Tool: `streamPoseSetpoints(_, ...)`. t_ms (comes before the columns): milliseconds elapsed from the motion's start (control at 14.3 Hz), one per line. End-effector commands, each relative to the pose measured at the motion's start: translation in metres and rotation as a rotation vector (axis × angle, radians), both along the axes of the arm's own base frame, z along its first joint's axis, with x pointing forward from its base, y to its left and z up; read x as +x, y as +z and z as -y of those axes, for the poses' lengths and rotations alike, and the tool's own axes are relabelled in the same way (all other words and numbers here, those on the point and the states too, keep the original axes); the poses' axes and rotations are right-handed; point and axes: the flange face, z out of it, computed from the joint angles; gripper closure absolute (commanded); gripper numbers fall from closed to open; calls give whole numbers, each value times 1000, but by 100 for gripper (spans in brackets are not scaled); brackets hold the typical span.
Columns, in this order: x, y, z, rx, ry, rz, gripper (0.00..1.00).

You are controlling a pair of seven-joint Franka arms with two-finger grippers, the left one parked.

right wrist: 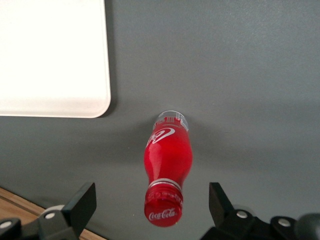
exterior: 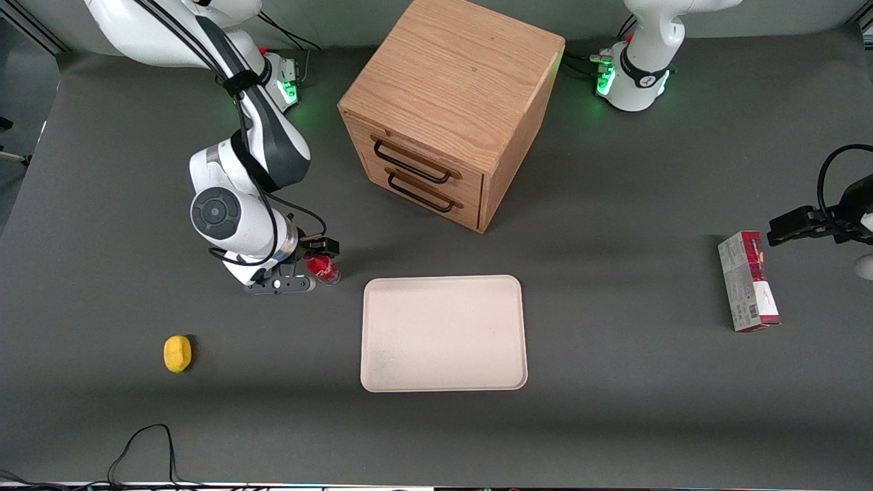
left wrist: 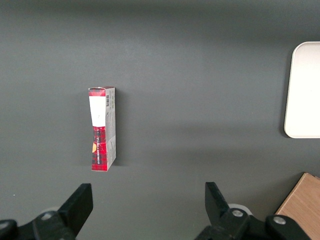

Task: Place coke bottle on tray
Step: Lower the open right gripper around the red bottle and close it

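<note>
Your pincer (exterior: 320,267) hangs low over the grey worktop (exterior: 614,382), right above the coke bottle (exterior: 323,268), and in the wrist view its two fingers (right wrist: 80,205) are spread wide, one on each side of the coke bottle (right wrist: 167,167) with clear gaps between, so it is open and grips nothing. You can see the bottle standing upright on the worktop, red cap toward the wrist camera, white script on the label and the clear base down on the surface. It stands just beside the tray (exterior: 443,333), off one short edge near a rounded corner, toward the working arm's end of the worktop; it is not touching the rim. The tray lies flat, cream-white, with nothing on it. The wooden drawer cabinet (exterior: 447,109) stands farther from the front camera than the tray, its two dark handles facing the tray at an angle. A small yellow lemon-like object (exterior: 177,354) sits nearer the front camera than the bottle, well apart from it. A red-and-grey carton (exterior: 747,281) lies toward the parked arm's end of the worktop, well apart from the tray.
</note>
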Motion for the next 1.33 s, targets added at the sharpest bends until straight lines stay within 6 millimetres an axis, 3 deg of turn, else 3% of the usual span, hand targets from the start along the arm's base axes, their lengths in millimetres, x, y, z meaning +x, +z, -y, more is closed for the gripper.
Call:
streamPoseSetpoints(0, -11, 5, 2, -13, 17, 24, 0)
streamPoseSetpoints(280, -12, 7, 2, -10, 19, 34, 3)
streamPoseSetpoints(350, -14, 8, 2, -10, 20, 34, 18)
streamPoseSetpoints(420, -15, 10, 3, -10, 20, 36, 57)
streamPoseSetpoints(490, -16, 9, 3, -11, 20, 35, 81)
streamPoseSetpoints(561, -16, 8, 3, -12, 20, 33, 97)
streamPoseSetpoints(1261, -13, 16, 6, -8, 36, 38, 100)
